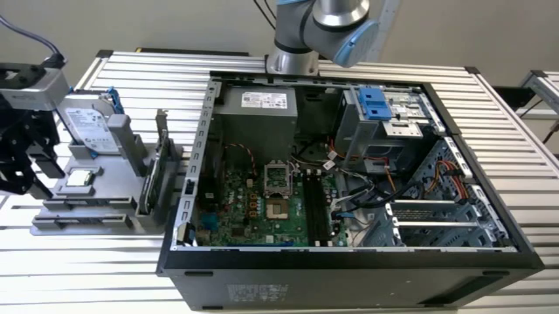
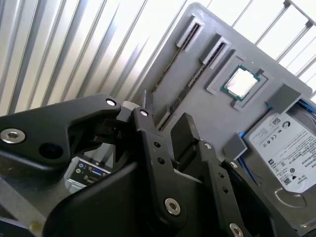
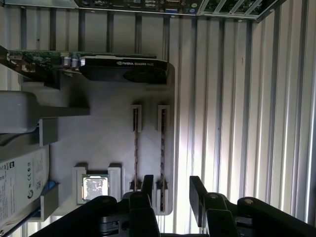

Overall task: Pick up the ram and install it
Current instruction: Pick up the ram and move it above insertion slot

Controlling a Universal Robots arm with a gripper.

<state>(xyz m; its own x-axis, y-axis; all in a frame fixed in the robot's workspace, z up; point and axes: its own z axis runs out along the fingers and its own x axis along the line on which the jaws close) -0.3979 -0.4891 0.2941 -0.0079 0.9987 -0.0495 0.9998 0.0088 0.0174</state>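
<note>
**Exterior view, then both wrist views: fingers open over the tray, ram not yet lifted**

Exterior view: the arm (image 1: 328, 23) is cut off at the top. Its gripper (image 1: 26, 183) hangs at the exterior view's left, over a grey tray (image 1: 52, 226). The tray sits on the slatted worktop (image 1: 114, 65) beside the open computer case (image 1: 349, 265). A hard drive (image 1: 88, 121) stands at the tray's far end. The long memory slots (image 1: 319, 209) on the board look empty, so I judge nothing is installed yet. The frame edge clips part of the gripper, and the ram is too small to pick out here.

First wrist view: the ram (image 3: 162, 148) stands on edge in a tray slot, one of two thin sticks side by side. A processor chip (image 3: 95, 188) and a graphics card (image 3: 123, 69) sit nearby on the tray. The fingers (image 3: 147, 185) are spread apart with nothing between them, close to one end of the sticks. They are still several centimetres above the sticks.

Second wrist view: the fingers again stand apart and empty. The near end of one stick shows between them, but I cannot tell which stick they are lined up with. Both sticks are in their slots, so picking up and installing are both left to do.
</note>
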